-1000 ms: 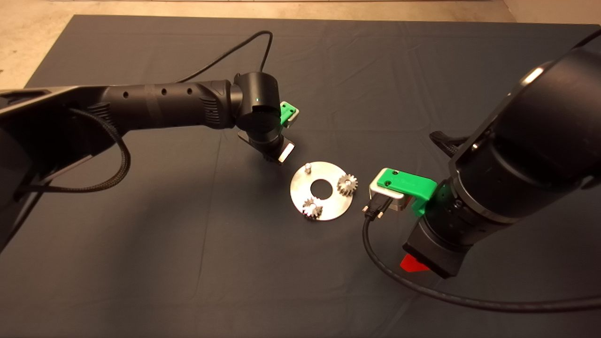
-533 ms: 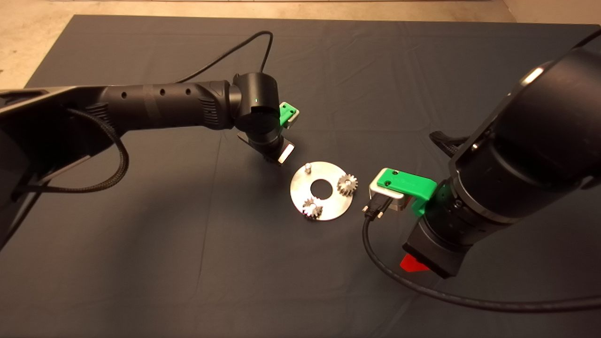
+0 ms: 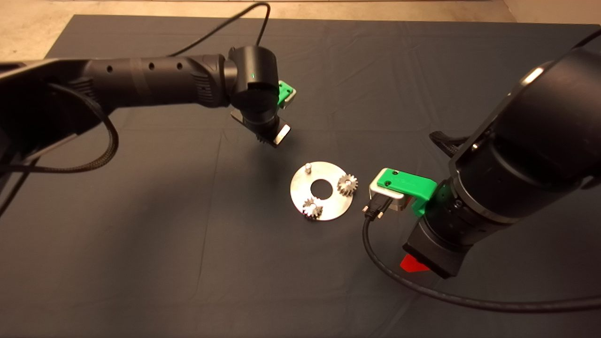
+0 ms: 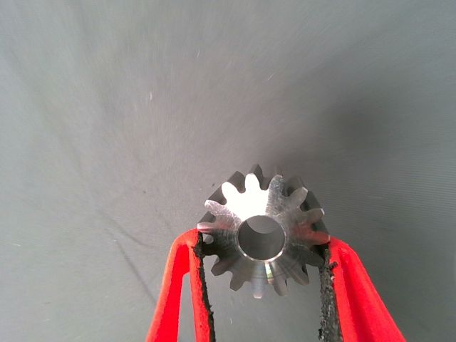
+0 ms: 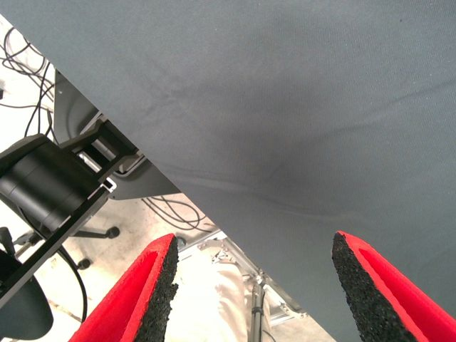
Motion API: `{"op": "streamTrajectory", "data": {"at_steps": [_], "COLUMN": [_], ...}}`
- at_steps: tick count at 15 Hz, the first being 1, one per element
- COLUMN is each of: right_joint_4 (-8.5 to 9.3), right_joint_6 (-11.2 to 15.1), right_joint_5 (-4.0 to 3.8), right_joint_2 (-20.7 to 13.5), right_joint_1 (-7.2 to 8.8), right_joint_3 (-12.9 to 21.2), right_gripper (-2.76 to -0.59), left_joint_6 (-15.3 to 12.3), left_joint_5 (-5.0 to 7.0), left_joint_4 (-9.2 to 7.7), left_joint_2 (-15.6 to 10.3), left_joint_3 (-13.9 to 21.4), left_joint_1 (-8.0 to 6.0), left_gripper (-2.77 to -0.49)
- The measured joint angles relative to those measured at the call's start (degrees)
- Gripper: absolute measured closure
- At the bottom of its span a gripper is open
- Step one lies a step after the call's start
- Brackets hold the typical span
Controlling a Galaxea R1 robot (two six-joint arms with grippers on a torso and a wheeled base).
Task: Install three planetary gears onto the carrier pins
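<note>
Silver metal marks the round plate (image 3: pixel 321 190) lying flat near the middle of the dark mat (image 3: pixel 188 263). Two small gears are seated on its pins: one (image 3: pixel 347 184) at the plate's right side and one (image 3: pixel 312 208) at its lower left edge. The third pin (image 3: pixel 307 167), at the upper left of the plate, stands bare. The third gear (image 4: pixel 262 229) is gripped by the left claw (image 4: pixel 262 285), its toothed rim pinched between the two black pads (image 4: pixel 202 285) with the bore facing the wrist camera and only mat behind it. In the head view this claw (image 3: pixel 265 136) is held above the mat, up and to the left of the plate and apart from it. The right claw (image 5: pixel 253 285) is kept wide open with nothing between its fingers, parked beside the plate's right side (image 3: pixel 415 265); the mat's edge and floor cables are seen from its wrist.
</note>
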Motion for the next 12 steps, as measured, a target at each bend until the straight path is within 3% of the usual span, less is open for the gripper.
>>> {"op": "streamTrajectory", "data": {"at_steps": [3, 5, 7, 12], "right_joint_4": [0.00, 0.00, 0.00, 0.00], "right_joint_6": [0.0, 0.0, 0.0, 0.0], "right_joint_5": [0.05, 0.09, 0.02, 0.05], "right_joint_2": [0.0, 0.0, 0.0, 0.0], "right_joint_1": [0.00, 0.00, 0.00, 0.00], "right_joint_3": [0.0, 0.0, 0.0, 0.0], "right_gripper": [-1.60, -1.60, -1.60, -1.60], "left_joint_6": [-0.7, -2.4, -5.0, -14.0], "left_joint_5": [0.02, -0.01, -0.01, 0.02], "left_joint_4": [-4.63, -5.73, -6.29, -7.22], "left_joint_2": [1.5, 2.8, 3.5, 3.6], "left_joint_3": [1.4, 2.6, 4.6, 11.5], "left_joint_1": [-4.09, -6.82, -7.51, -7.51], "left_gripper": [-0.57, -0.57, -0.57, -0.57]}}
